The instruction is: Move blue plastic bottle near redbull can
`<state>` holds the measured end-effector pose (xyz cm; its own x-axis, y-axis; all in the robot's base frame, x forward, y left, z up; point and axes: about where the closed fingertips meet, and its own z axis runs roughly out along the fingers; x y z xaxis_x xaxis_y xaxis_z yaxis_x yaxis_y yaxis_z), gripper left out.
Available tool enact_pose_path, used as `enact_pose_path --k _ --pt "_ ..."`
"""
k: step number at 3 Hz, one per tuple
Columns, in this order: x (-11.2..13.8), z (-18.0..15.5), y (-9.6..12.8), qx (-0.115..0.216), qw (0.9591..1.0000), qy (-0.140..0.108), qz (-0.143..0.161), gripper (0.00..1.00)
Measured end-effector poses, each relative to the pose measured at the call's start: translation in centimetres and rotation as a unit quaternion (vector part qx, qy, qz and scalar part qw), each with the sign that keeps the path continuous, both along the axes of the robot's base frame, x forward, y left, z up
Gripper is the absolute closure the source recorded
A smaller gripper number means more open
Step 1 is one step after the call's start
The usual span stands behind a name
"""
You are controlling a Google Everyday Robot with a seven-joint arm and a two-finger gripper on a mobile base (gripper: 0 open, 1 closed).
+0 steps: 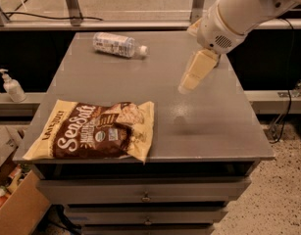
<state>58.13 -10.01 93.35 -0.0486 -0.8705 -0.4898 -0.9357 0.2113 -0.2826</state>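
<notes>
A small, clear blue plastic bottle (115, 44) with a pale printed label lies on its side near the desk's (213, 124) far edge, white cap pointing right (the gripper (186, 85) hovers well apart, above the desk's right half).

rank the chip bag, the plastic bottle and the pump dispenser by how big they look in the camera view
1. chip bag, clearly largest, though nearest
2. blue plastic bottle, lying farther back
3. pump dispenser, looks a little smaller
The gripper hangs over the table's right half.
</notes>
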Motion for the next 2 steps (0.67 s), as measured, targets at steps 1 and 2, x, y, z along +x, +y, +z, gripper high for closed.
enact_pose_path --k 1,2 --pt "5.69 -1.48 7.12 0.045 0.9987 -0.021 0.013 0.00" --pt "5.69 -1.48 7.12 0.045 0.9987 -0.021 0.013 0.00"
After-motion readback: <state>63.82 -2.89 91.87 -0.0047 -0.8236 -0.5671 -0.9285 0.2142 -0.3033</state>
